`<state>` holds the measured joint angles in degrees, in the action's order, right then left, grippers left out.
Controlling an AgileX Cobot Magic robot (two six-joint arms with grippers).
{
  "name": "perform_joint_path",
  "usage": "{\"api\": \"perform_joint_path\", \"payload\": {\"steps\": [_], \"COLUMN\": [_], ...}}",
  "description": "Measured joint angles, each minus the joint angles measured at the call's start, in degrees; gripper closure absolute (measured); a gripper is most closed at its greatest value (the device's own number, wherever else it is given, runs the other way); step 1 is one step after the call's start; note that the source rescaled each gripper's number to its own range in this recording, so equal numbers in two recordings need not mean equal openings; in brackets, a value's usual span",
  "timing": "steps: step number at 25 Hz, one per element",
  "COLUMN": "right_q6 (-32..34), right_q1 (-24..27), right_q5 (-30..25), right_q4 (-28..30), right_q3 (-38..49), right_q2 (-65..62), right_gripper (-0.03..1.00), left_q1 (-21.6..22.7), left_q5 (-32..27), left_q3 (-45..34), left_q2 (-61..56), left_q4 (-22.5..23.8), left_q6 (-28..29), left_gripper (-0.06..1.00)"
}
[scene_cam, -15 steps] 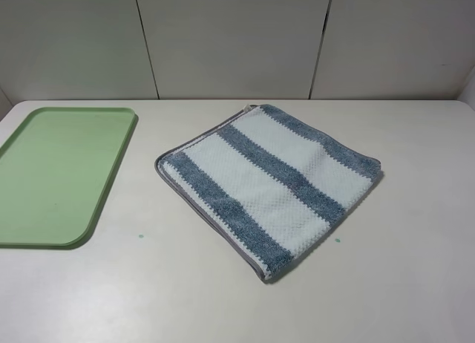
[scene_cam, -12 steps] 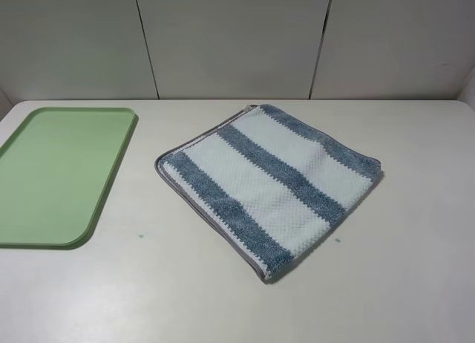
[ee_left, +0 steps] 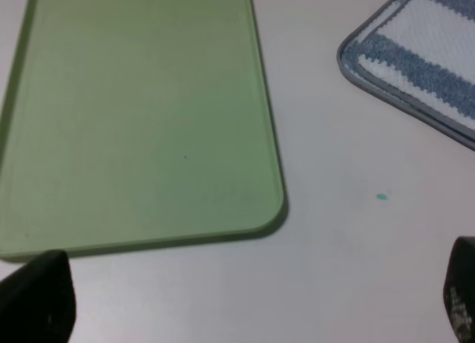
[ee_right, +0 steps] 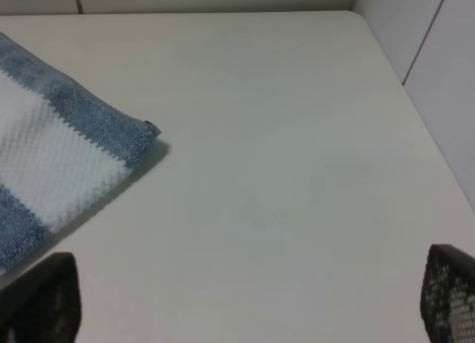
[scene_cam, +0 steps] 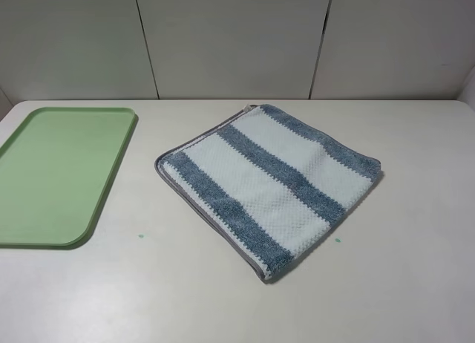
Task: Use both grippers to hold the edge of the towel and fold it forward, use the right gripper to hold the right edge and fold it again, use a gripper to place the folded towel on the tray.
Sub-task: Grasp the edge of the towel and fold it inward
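Observation:
The blue-and-white striped towel [scene_cam: 267, 187] lies flat on the white table, turned corner-on, right of centre in the exterior high view. Its thin grey hem edge [scene_cam: 208, 221] runs along the near-left side. The light-green tray [scene_cam: 52, 172] sits at the table's left and holds nothing. Neither arm shows in the exterior high view. In the left wrist view, my left gripper [ee_left: 249, 302] is open above bare table near the tray [ee_left: 141, 113], with a towel corner [ee_left: 423, 46] off to one side. My right gripper [ee_right: 246, 298] is open over bare table beside another towel corner [ee_right: 52, 157].
Grey wall panels [scene_cam: 237, 38] stand behind the table's far edge. The right table edge meets a side wall [ee_right: 423, 46]. A small green speck [scene_cam: 140, 236] marks the tabletop between tray and towel.

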<state>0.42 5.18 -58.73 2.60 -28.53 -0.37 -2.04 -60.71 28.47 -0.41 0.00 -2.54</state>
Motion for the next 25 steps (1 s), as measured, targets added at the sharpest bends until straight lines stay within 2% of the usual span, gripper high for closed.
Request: {"api": "perform_joint_path", "payload": {"steps": [25], "right_q6": [0.00], "right_q1": [0.00], "right_q5": [0.00], "right_q4": [0.00], "right_q3": [0.00], "right_q2": [0.00], "right_gripper": [-0.03], "left_q1": [0.00], "left_q5": [0.00], "left_q3": [0.00], "left_q2": [0.00], "left_q4": [0.00], "left_q6": [0.02], "left_gripper": [-0.06]}}
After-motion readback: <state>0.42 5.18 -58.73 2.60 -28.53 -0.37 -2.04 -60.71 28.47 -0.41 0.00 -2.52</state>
